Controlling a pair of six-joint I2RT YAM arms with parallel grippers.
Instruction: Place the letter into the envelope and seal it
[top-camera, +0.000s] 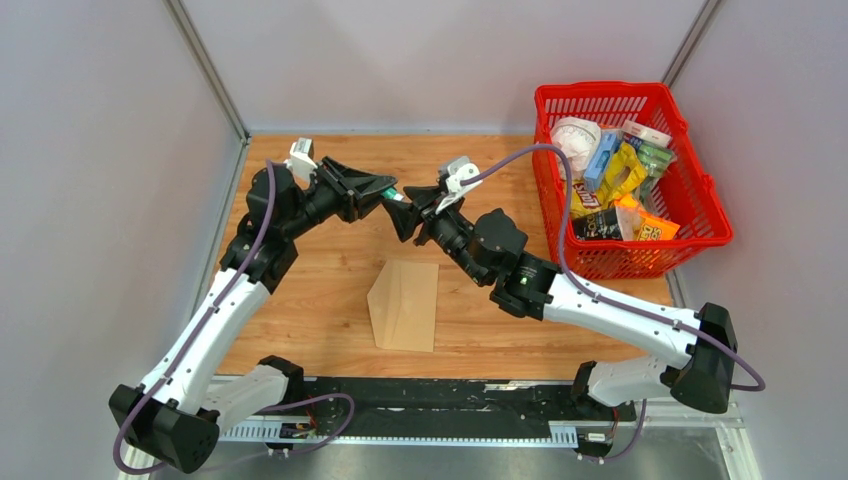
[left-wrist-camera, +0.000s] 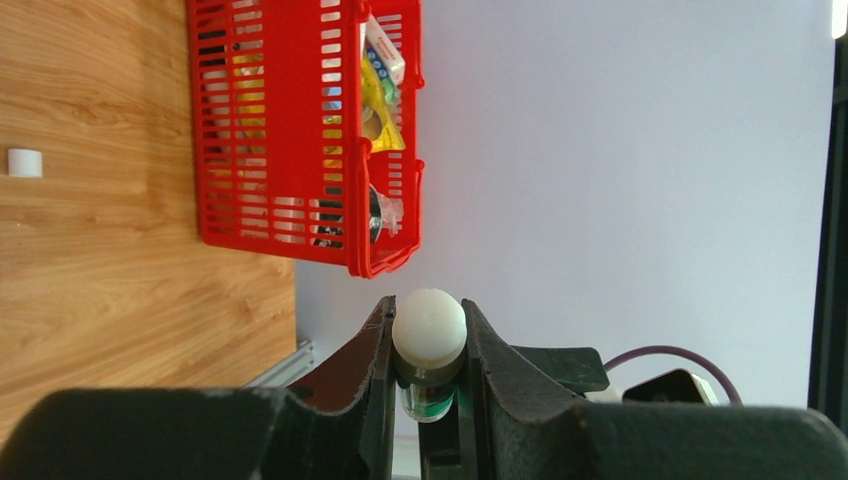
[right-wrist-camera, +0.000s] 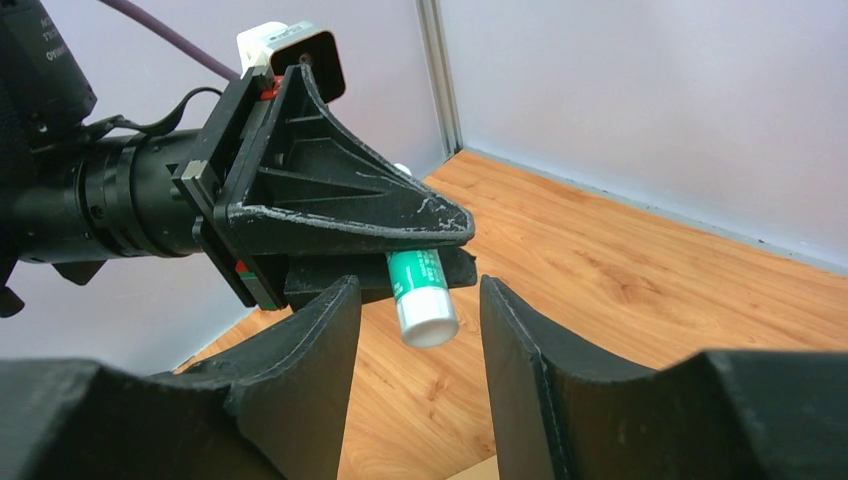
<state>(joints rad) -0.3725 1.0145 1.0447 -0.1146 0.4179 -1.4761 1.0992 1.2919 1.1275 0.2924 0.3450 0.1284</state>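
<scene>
In the top view the envelope (top-camera: 405, 305) lies flat on the table (top-camera: 300, 330) in the lower middle of the frame, just above the arm bases, its pointed side turned left. It lies apart from both sets of jaws, which meet above it at the frame's centre. There the left gripper (top-camera: 385, 192), reaching in from the left, and the right gripper (top-camera: 402, 216), reaching in from the right, stand tip to tip, off the wood. Farther back, at upper right, a red basket (top-camera: 700, 190) of packets sits on the table. The top view shows what lies between the fingertips only small; the wrist views show it better. In the left wrist view the left gripper (left-wrist-camera: 428, 312) is clamped on a glue stick (left-wrist-camera: 428, 330), whose rounded white end pokes out past the fingers. That view also shows a small white cylinder (left-wrist-camera: 24, 162) on the wood at upper left, which no other view shows. In the right wrist view the right gripper (right-wrist-camera: 420, 287) has its jaws apart, one on each side of the stick's flat white lower end, with a gap on both sides and no touch. The envelope is not clearly seen in either wrist view.
</scene>
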